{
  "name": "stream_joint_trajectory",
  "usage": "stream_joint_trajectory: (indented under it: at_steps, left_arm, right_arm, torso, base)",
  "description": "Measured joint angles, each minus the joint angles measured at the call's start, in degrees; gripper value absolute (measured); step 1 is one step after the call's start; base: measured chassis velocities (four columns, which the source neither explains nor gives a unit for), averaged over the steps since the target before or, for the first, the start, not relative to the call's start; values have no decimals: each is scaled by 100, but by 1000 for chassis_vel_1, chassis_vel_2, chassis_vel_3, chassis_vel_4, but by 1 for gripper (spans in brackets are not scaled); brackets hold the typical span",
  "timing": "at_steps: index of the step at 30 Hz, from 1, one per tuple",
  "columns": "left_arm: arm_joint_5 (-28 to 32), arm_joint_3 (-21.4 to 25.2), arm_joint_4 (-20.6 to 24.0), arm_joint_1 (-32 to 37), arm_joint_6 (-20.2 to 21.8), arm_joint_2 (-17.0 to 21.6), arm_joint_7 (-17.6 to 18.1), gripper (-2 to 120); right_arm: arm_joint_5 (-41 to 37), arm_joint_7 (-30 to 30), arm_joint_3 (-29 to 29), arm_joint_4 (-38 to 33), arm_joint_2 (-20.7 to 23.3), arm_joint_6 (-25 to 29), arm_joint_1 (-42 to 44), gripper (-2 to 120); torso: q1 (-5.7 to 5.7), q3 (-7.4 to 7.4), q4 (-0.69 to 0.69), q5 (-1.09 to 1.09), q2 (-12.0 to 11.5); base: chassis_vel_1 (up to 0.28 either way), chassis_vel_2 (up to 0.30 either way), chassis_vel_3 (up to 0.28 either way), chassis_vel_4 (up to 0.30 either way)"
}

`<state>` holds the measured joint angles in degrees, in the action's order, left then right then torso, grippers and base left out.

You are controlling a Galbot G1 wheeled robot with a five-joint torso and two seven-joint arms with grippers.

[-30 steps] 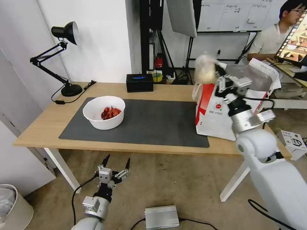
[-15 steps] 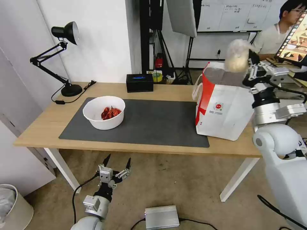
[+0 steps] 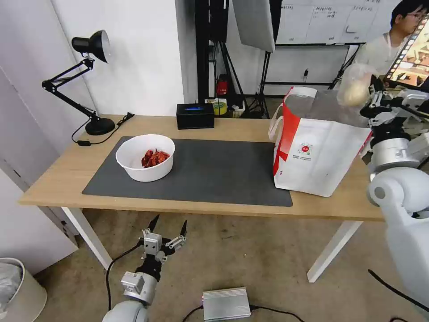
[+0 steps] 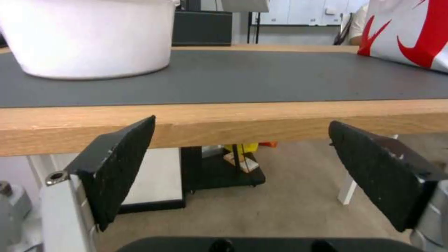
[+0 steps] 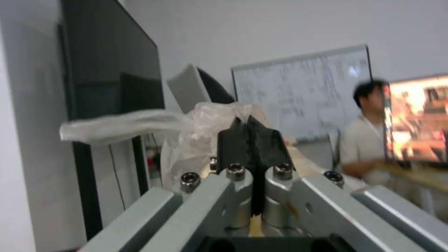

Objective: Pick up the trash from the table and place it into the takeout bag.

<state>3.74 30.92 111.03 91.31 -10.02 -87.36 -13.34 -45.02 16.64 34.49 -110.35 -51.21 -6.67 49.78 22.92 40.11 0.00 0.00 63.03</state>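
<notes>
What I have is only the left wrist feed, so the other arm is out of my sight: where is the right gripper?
Observer: The right gripper is raised over the far right corner of the takeout bag's open top.
Operator: Is it holding anything?
Observer: Yes. Its fingers are shut on a small clear knotted bag, which hangs above the opening and is not yet inside.
Operator: The white bowl shows me just its side. What is in it?
Observer: Red shells, piled against the bowl's right side. The bowl sits on the left part of the dark mat.
</notes>
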Motion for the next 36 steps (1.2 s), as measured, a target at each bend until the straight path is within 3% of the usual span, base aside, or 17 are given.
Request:
stream_joint_trajectory:
  at_steps: [7, 18, 24, 36]
  left_arm:
    - [3, 18, 29, 36, -31, -40, -7, 100]
    - [-4, 20, 94, 59, -38, -93, -17, 100]
    - [-21, 15, 106, 80, -39, -123, -29, 100]
    - [-22, 55, 115, 90, -38, -133, -37, 100]
  right_arm:
    - [-743, 461, -50, 44, 313, -576, -180, 0]
    - [-2250, 1354, -292, 196, 502, -1021, -843, 0]
    - [-2373, 1442, -372, 262, 456, -1120, -996, 0]
    - [-2315, 1426, -407, 233, 313, -1147, -915, 45]
  torso:
    - [0, 0, 0, 0, 0]
    - [0, 0, 0, 0, 0]
    - [0, 0, 0, 0, 0]
    - [0, 0, 0, 0, 0]
  base:
    - [0, 0, 0, 0]
    - [0, 0, 0, 0]
    - [0, 0, 0, 0]
    - [0, 0, 0, 0]
